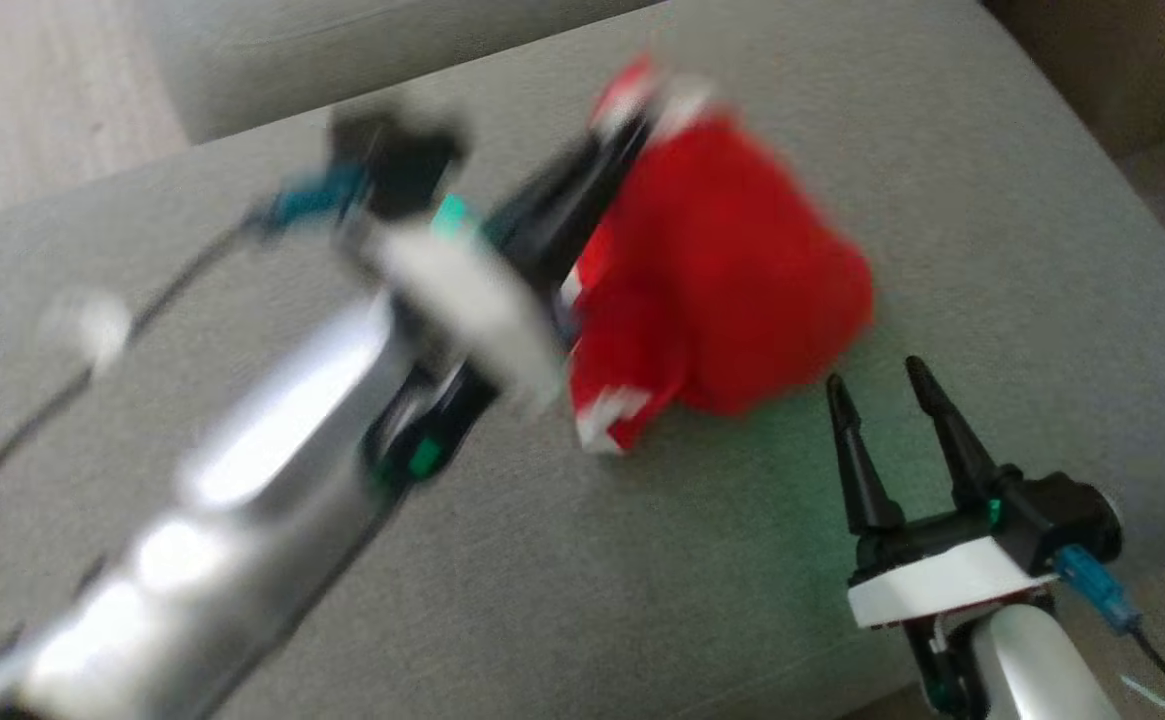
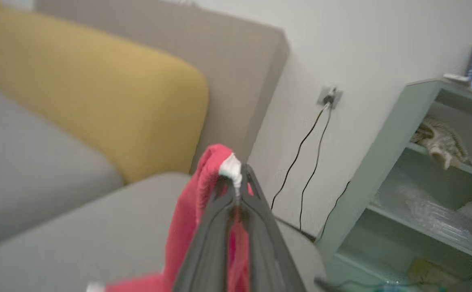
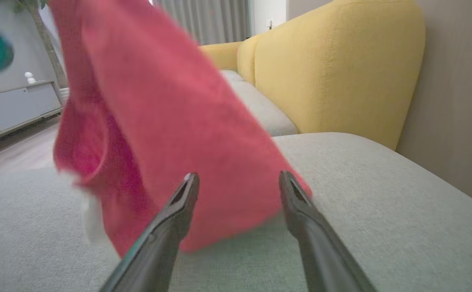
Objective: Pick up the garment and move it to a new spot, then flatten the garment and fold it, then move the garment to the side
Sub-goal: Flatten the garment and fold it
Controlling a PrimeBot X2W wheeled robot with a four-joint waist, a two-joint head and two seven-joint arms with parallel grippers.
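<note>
Grey woven fabric of a sofa seat cushion (image 1: 582, 560) spreads across the head view, with pale wood floor (image 1: 32, 90) in the upper left corner. From the lower left of that frame a silvery, blurred forearm (image 1: 242, 480) runs up toward the centre. The left gripper (image 1: 625, 150) at its end is pinched tight on the upper edge of a red knitted garment with white trim (image 1: 732, 270). The garment hangs bunched from that grip in the upper middle of the frame, its white-edged lower corner low over the cushion. Whether it touches the fabric I cannot tell through the blur. At the lower right, the right gripper (image 1: 877, 378) has its two dark fingers spread wide with nothing between them, tips just below the garment's right-hand bulge.

In the left wrist view a mustard-yellow padded back cushion (image 2: 98, 101) takes the upper left. At bottom centre the closed fingers clamp a red fold with a white tip, and cloth trails down to their left. Further right, black cables (image 2: 304, 162) drop from a wall socket (image 2: 329, 96), and a pale green open shelf unit (image 2: 381, 154) stands at the right edge.

In the right wrist view the garment hangs across the left and centre, above the seat, beyond the parted fingers.
</note>
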